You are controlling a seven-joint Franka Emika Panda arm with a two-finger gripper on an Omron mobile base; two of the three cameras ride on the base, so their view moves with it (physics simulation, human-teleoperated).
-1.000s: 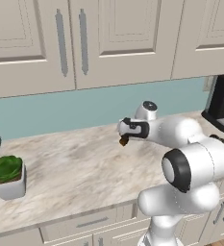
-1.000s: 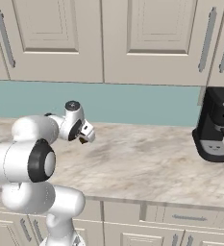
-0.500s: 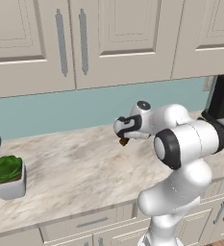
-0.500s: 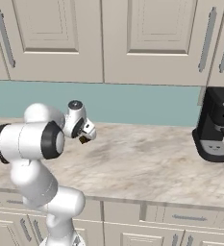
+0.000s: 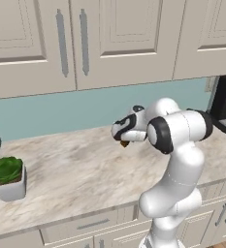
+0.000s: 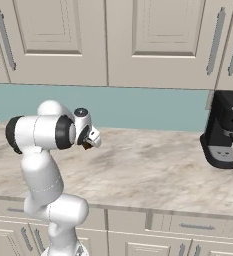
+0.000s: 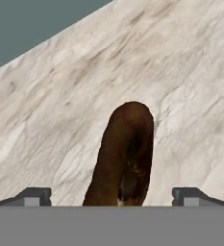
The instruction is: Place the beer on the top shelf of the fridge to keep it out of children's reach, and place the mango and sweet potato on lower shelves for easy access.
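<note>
Here, sweet potato (image 7: 125, 156) between pincer (image 7: 112, 196) tips.

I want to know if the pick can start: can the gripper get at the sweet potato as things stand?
Probably yes. In the hand view the sweet potato lies on the bare counter between the open gripper fingertips, which stand apart from it on both sides. Nothing lies between them.

You get even, soft rendered light in all three views, bright with no glare; the counter (image 5: 75, 169) shows only faint shadows, and the hand view's close-up looks slightly soft, not sharply detailed
</note>
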